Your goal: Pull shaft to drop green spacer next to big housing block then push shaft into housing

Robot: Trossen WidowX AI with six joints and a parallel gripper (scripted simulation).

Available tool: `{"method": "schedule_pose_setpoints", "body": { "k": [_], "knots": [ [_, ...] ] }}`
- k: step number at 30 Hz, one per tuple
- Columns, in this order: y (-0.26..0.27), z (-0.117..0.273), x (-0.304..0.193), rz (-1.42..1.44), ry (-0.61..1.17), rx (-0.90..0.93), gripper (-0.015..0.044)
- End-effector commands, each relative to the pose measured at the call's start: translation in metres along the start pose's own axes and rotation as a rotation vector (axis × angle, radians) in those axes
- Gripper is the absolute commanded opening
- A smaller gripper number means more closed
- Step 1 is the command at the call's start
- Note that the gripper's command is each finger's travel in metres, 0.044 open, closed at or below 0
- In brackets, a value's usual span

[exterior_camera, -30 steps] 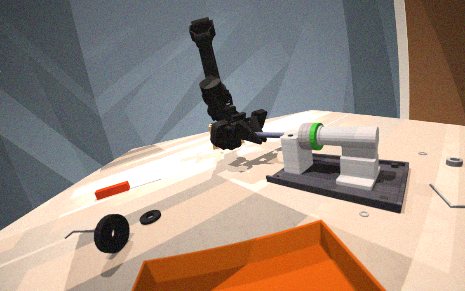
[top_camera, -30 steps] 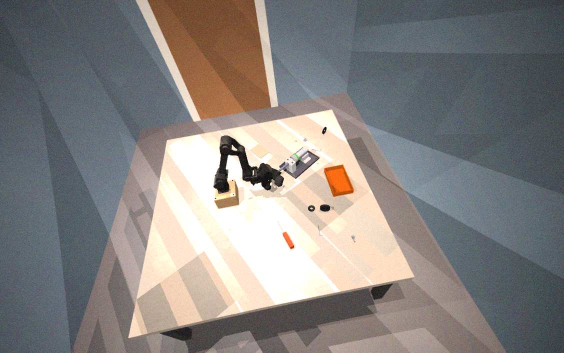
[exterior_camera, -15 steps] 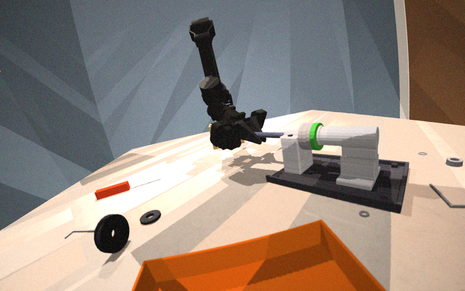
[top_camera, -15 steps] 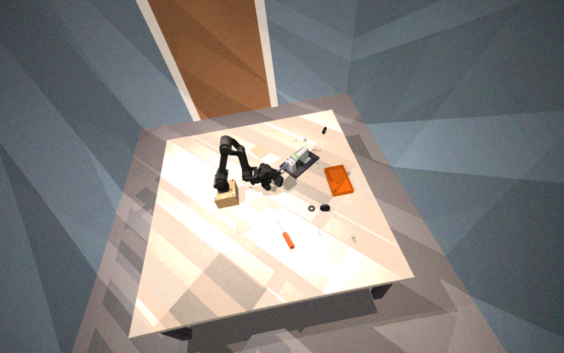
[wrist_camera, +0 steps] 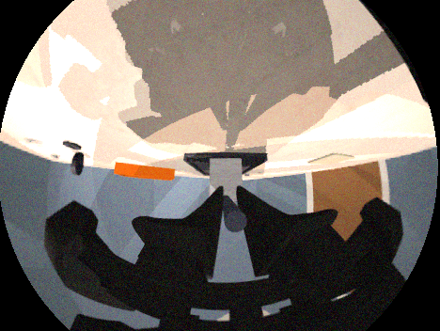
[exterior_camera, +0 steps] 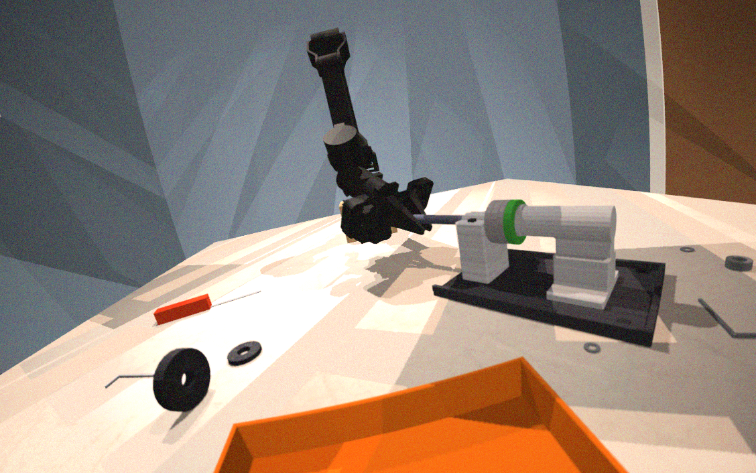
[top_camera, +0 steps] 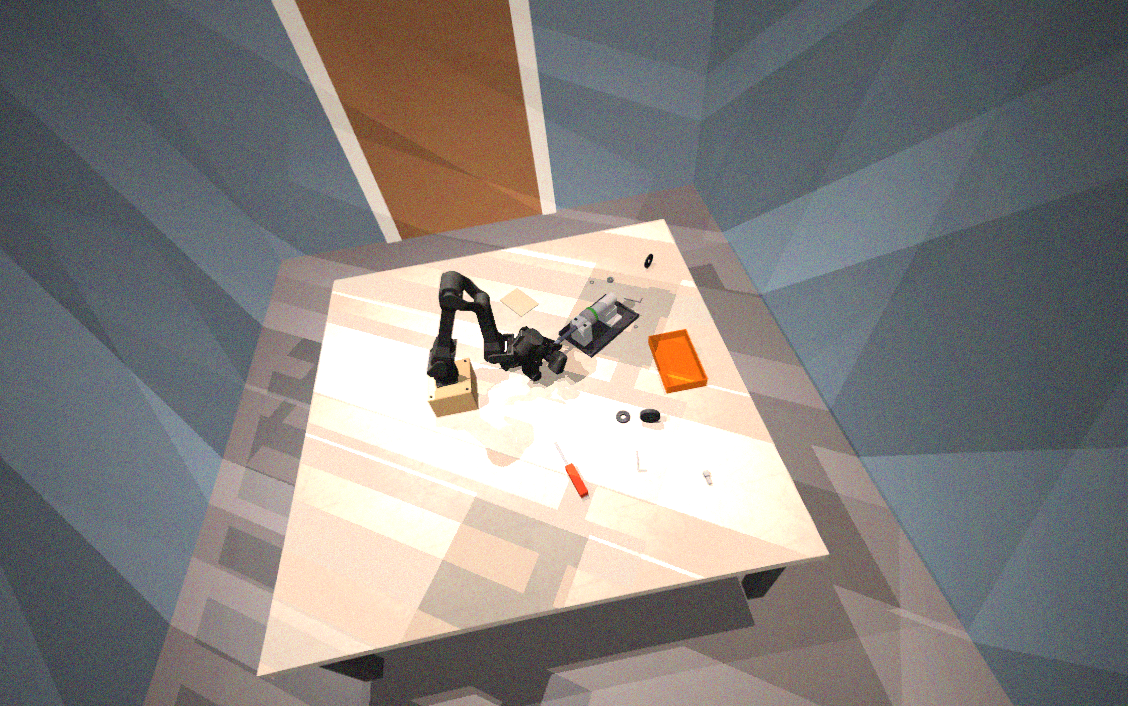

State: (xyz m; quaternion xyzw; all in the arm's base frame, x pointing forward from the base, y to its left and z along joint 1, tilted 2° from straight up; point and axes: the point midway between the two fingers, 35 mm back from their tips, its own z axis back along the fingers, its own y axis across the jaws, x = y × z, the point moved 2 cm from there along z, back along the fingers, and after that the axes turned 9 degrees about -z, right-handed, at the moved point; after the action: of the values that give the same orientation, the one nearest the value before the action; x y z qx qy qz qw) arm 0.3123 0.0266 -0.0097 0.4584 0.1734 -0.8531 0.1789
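My gripper (exterior_camera: 421,219) (wrist_camera: 228,189) is shut on the dark blue-grey shaft (exterior_camera: 447,219) (wrist_camera: 235,222), left of the white support block (exterior_camera: 478,250) (wrist_camera: 226,171) in the exterior view. The shaft runs level into that block. Light grey spacers (exterior_camera: 494,222) sit beyond the block. The green spacer (exterior_camera: 513,222) (top_camera: 592,313) is between them and the big white housing (exterior_camera: 582,226), close against the housing's narrow end. It hangs in line with the shaft, above the dark base (exterior_camera: 535,315) (top_camera: 613,336). The shaft's far end is hidden inside the spacers and housing.
An orange bin (top_camera: 677,362) (exterior_camera: 384,406) (wrist_camera: 144,171) stands near the base. A red screwdriver (top_camera: 576,480) (exterior_camera: 182,308), a black wheel (top_camera: 649,415) (exterior_camera: 193,362), a black ring (exterior_camera: 236,356), a bent hex key (exterior_camera: 717,319) and a grey ring (exterior_camera: 738,266) lie around the table.
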Motion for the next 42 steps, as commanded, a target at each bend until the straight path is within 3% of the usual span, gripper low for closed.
{"method": "schedule_pose_setpoints", "body": {
  "k": [1, 42],
  "knots": [
    [-0.0006, 0.0009, 0.0003, 0.004, 0.002, -0.003, 0.0000],
    [-0.0003, 0.0042, 0.0023, 0.004, 0.001, -0.002, 0.0000]
  ]
}}
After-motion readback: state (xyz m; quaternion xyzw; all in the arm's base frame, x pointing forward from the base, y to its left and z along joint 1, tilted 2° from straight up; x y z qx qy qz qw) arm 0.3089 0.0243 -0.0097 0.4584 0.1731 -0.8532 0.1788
